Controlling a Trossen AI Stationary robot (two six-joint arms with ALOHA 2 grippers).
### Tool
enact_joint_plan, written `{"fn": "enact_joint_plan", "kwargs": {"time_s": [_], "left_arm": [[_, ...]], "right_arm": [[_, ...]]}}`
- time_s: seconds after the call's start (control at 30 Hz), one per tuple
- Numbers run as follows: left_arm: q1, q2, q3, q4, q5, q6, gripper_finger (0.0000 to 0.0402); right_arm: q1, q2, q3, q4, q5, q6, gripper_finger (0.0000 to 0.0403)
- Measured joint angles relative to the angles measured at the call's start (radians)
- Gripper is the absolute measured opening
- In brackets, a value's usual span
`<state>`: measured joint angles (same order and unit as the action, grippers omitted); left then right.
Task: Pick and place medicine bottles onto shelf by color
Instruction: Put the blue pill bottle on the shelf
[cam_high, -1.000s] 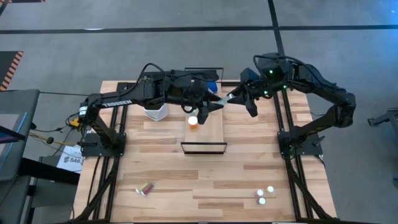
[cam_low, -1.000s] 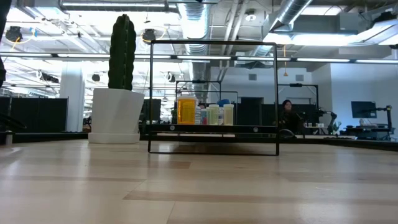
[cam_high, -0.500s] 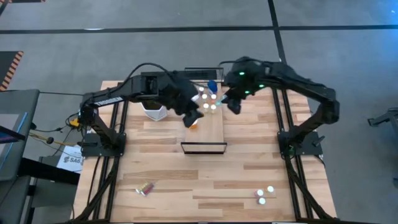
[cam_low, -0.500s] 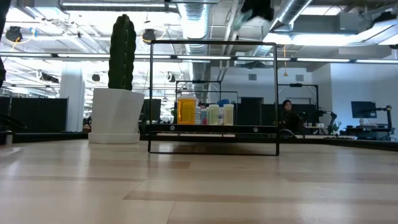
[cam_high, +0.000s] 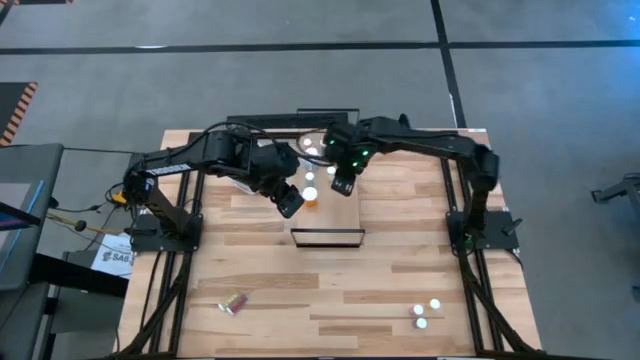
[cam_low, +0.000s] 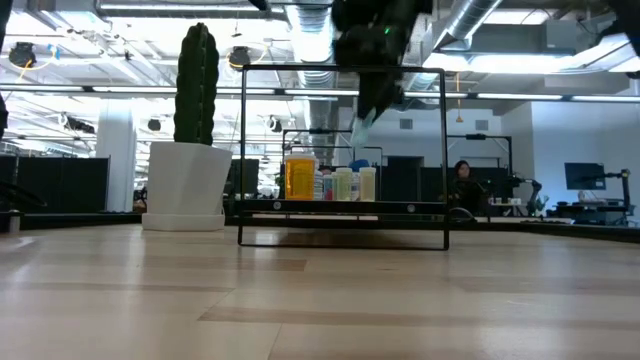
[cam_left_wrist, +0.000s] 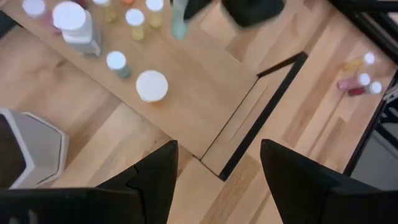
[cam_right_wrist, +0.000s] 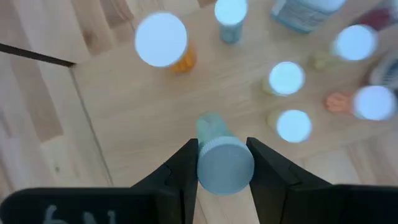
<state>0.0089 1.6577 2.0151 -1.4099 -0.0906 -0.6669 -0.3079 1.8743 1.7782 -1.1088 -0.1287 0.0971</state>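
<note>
right wrist view shows a small green bottle (cam_right_wrist: 214, 138) with a pale cap, held over the shelf (cam_right_wrist: 137, 134) near the far edge of the bench. it could fall over if it is let go too high, or bump the orange bottle (cam_right_wrist: 163, 43) and the other bottles standing close. the right gripper (cam_right_wrist: 224, 165) is narrow, clamped on its cap. the left gripper (cam_left_wrist: 214, 165) is wide and empty, beside the shelf.

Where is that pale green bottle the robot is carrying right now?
The green bottle is clamped in the right pincer, held above the shelf near the orange bottle.
</note>
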Motion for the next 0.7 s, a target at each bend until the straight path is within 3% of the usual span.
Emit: {"fn": "enact_joint_plan", "kwargs": {"time_s": [0.3, 0.53, 0.7], "left_arm": [[0.001, -0.017, 0.000, 0.004, -0.005, -0.019, 0.0214], [0.001, -0.016, 0.000, 0.005, -0.004, -0.019, 0.0214], [0.001, -0.016, 0.000, 0.007, -0.005, -0.019, 0.0214]], "right_arm": [[0.020, 0.114, 0.000, 0.059, 0.002, 0.061, 0.0136], [0.027, 0.144, 0.000, 0.077, 0.112, 0.089, 0.0132], [0.026, 0.144, 0.000, 0.120, 0.133, 0.111, 0.0136]]}}
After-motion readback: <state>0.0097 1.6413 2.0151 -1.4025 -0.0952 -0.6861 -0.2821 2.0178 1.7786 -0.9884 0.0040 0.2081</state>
